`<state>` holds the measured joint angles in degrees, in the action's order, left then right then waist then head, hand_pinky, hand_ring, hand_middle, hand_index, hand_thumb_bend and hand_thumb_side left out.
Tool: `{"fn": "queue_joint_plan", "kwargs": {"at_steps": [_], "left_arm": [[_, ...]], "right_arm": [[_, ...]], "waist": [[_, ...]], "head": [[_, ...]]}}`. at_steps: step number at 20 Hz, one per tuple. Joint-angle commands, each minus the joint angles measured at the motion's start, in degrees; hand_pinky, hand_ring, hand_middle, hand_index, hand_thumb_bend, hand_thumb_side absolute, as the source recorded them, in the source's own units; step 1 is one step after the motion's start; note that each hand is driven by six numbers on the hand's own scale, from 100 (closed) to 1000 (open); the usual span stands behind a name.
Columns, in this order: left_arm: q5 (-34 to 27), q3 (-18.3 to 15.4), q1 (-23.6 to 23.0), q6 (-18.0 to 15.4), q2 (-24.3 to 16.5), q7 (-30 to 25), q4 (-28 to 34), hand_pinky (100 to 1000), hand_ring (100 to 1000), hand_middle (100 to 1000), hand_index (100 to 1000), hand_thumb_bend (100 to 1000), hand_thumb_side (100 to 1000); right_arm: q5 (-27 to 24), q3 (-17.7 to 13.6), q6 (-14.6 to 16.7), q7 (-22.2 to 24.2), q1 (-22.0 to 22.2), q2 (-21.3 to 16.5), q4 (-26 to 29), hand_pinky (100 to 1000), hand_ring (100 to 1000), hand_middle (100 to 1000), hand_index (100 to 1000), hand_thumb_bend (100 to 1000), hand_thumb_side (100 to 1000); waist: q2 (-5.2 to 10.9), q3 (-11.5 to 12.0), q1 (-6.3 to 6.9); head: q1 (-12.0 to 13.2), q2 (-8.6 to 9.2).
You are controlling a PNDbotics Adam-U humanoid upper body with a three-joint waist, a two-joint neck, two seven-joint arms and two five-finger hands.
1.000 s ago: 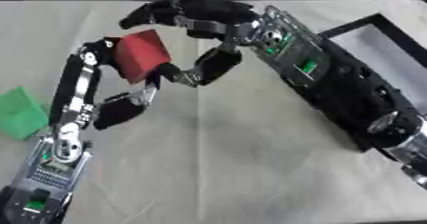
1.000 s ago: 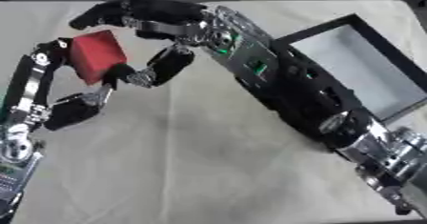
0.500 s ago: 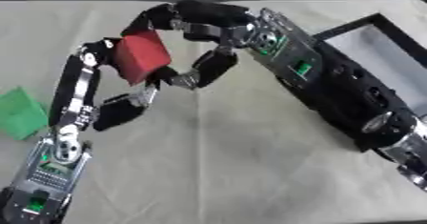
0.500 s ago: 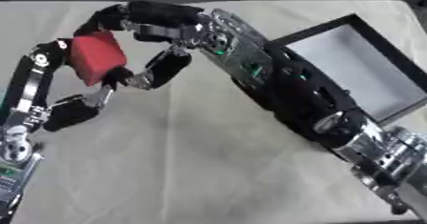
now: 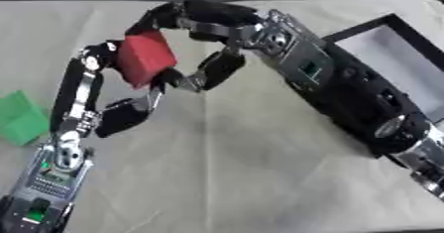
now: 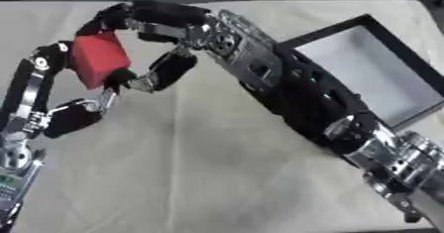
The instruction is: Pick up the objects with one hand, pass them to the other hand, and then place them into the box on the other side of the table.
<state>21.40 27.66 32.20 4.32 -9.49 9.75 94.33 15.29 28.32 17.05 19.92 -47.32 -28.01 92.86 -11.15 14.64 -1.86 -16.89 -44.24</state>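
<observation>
Beige cloth-covered table (image 5: 225, 177), green block (image 5: 19, 118) lying at left edge, left hand (image 5: 113, 113) fingers curled around red block (image 5: 145, 58) held above table, right hand (image 5: 204, 38) fingers closing over same block from the right, black-rimmed box (image 6: 364, 73) at far right.

Both views look down from the robot's head onto the tabletop (image 5: 260, 177), facing forward and away from the body, close enough that the two arms fill most of each picture. The left eye view sits slightly to the left, so it takes in a green object (image 5: 19, 118) at its left edge that the right eye view misses. The right eye view shows more of the box (image 6: 368, 73) at the right. Both share the middle: a red block (image 5: 143, 58) and the cloth-covered surface around it.
</observation>
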Motion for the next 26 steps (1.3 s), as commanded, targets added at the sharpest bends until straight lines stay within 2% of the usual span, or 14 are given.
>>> {"fn": "queue_joint_plan", "kwargs": {"at_steps": [1, 8, 11, 12, 13, 14, 16, 19, 26], "left_arm": [[-0.1, 0.1, 1.0, -0.6, 0.6, 0.2, 1.3, 675, 438, 326, 461, 100, 196], [0.8, 0.3, 0.9, 0.3, 0.7, 0.3, 1.1, 703, 466, 376, 510, 100, 100], [2.0, 0.4, 0.8, 1.6, 0.6, -1.0, 0.5, 768, 551, 501, 651, 100, 100], [2.6, 0.5, 0.8, 2.1, 0.6, -1.8, 0.2, 803, 611, 569, 729, 219, 144], [3.4, 0.4, 0.8, 2.8, 0.6, -2.5, 0.0, 814, 641, 602, 764, 307, 204], [4.3, 0.3, 0.8, 3.4, 0.6, -2.9, -0.3, 824, 675, 633, 790, 437, 316], [5.7, 0.1, 0.7, 4.7, 0.7, -3.2, -0.5, 831, 703, 665, 809, 534, 387], [7.3, 0.0, 0.6, 6.3, 0.7, -3.0, -0.7, 837, 718, 680, 820, 582, 431], [8.5, 0.0, 0.4, 8.1, 0.8, -3.3, -0.9, 844, 727, 684, 820, 630, 487]], "right_arm": [[-2.2, -0.1, -0.5, -1.0, -0.7, -0.5, 0.1, 930, 748, 541, 696, 100, 200], [-4.5, 0.0, -0.9, -0.2, -0.5, -0.8, 0.7, 921, 720, 515, 670, 100, 184], [-5.3, -0.2, -1.2, 0.1, -0.4, -1.0, 1.2, 922, 720, 512, 669, 100, 181], [-5.6, -0.3, -1.4, 0.2, -0.4, -1.0, 1.4, 922, 720, 511, 668, 100, 178], [-5.9, -0.4, -1.5, 0.1, -0.5, -1.1, 1.6, 922, 721, 511, 668, 100, 177], [-6.2, -0.5, -1.6, 0.2, -0.5, -1.2, 1.8, 923, 721, 511, 669, 100, 178], [-6.7, -0.6, -1.9, 0.2, -0.4, -1.4, 2.1, 923, 722, 509, 668, 100, 177], [-7.2, -0.8, -2.3, 0.2, -0.3, -1.6, 2.5, 924, 720, 507, 667, 100, 181], [-8.5, -1.3, -3.0, 0.1, 0.0, -2.1, 3.6, 926, 719, 506, 667, 100, 189]], "waist": [[0.19, 0.0, 0.09], [0.25, -0.1, 0.17], [0.30, -0.1, 0.21], [0.32, -0.2, 0.23], [0.34, -0.2, 0.24], [0.36, -0.3, 0.25], [0.39, -0.3, 0.27], [0.41, -0.4, 0.30], [0.48, -0.6, 0.31]], "head": [[-0.2, 0.30], [-0.3, 0.36], [-0.3, 0.21], [-0.3, 0.19], [-0.3, 0.20], [-0.3, 0.19], [-0.3, 0.14], [-0.4, 0.12], [-0.2, 0.12]]}}
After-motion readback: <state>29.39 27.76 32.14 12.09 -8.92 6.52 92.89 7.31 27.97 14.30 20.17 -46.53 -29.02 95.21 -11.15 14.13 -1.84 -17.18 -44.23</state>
